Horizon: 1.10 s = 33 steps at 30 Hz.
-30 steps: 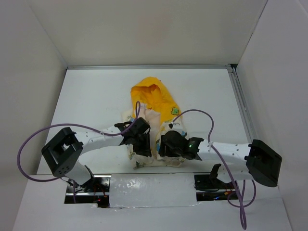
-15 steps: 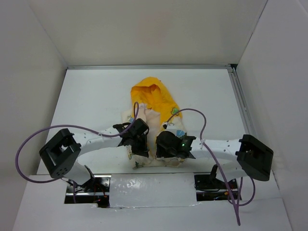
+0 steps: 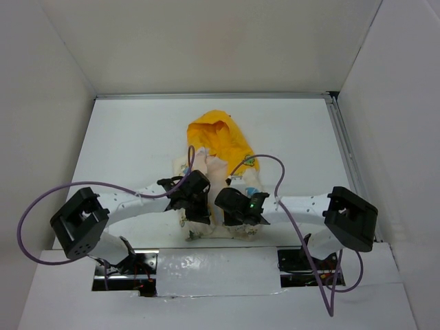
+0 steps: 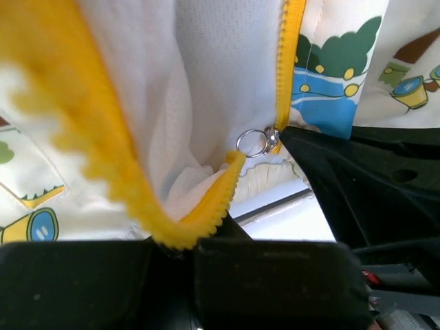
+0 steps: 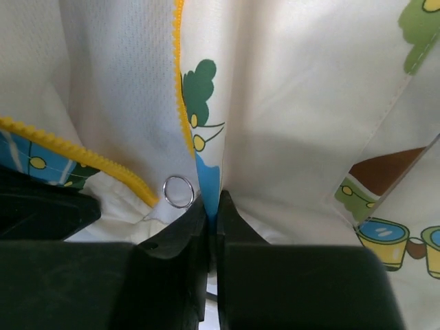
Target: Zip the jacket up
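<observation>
**Jacket front at the hem, seen from above and from both wrists.** The jacket [image 3: 218,159] lies crumpled on the white table [image 3: 130,137], at mid-width and toward the near edge. Its yellow-orange hood [image 3: 214,132] points to the far side. The front is open. In the left wrist view one yellow zipper tape [image 4: 206,206] curls loose at its lower end. The other tape runs straight up and carries the slider, marked by a small metal ring [image 4: 253,142], low down by the hem.

The left gripper [image 4: 189,247] has its fingers together, pinching the curled end of the loose tape. The right gripper [image 5: 212,220] is likewise closed, with a thin fold of printed fabric caught between its fingers just beside the ring (the ring itself is not gripped). In the overhead view the two grippers sit close together at the near hem.

We judge the garment light, thin and limp. It will bunch and slide on the table rather than resist a pull, so any tug must be braced from the other side. The tapes are its firmest lines and the best places to take hold, close to their lower ends. The ring is the natural purchase for drawing the slider, though it is small and easily missed.
</observation>
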### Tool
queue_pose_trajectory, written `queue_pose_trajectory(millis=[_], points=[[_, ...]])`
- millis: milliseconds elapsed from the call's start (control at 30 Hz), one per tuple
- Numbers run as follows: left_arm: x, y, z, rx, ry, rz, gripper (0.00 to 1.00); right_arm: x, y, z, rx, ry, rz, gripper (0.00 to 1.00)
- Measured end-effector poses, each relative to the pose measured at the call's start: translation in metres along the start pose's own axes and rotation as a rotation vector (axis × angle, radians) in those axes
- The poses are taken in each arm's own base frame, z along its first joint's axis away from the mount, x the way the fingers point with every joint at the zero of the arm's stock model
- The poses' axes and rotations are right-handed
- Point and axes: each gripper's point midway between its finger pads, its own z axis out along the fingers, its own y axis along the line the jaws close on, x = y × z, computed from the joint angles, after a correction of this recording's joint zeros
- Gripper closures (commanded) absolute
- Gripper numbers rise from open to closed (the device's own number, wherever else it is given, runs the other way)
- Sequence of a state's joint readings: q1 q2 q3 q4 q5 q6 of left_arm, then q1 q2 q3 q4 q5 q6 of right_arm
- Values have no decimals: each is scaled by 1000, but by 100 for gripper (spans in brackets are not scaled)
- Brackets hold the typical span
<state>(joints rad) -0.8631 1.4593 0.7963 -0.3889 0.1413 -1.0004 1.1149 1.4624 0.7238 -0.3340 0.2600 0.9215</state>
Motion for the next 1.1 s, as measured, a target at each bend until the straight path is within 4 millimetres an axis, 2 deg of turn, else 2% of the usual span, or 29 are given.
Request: queue_pose_trajectory(millis=[133,367,433,567,633,800,1100], points=[[-3,-4,-9,20,-28,12,100,-14,7,-16,-55,-60,3,98],[-14,-19,-39,105,-121,79,100,-64,30,-87,-430,-330,60,100],[-18,-24,-49,134,-156,98,100,-68,31,-102,-528,-389,22,100],[-26,-34,-69,188,-231,150,100,-61,41,-126,-666,-435,-147,100],[-31,-37,-74,203,-263,173,100,-56,47,-132,-706,-438,-245,100],[-41,-45,-81,226,-312,232,100,-44,50,-126,-709,-427,-382,100],[-60,-69,-103,342,-427,355,100,-56,41,-120,-747,-575,-367,100]])
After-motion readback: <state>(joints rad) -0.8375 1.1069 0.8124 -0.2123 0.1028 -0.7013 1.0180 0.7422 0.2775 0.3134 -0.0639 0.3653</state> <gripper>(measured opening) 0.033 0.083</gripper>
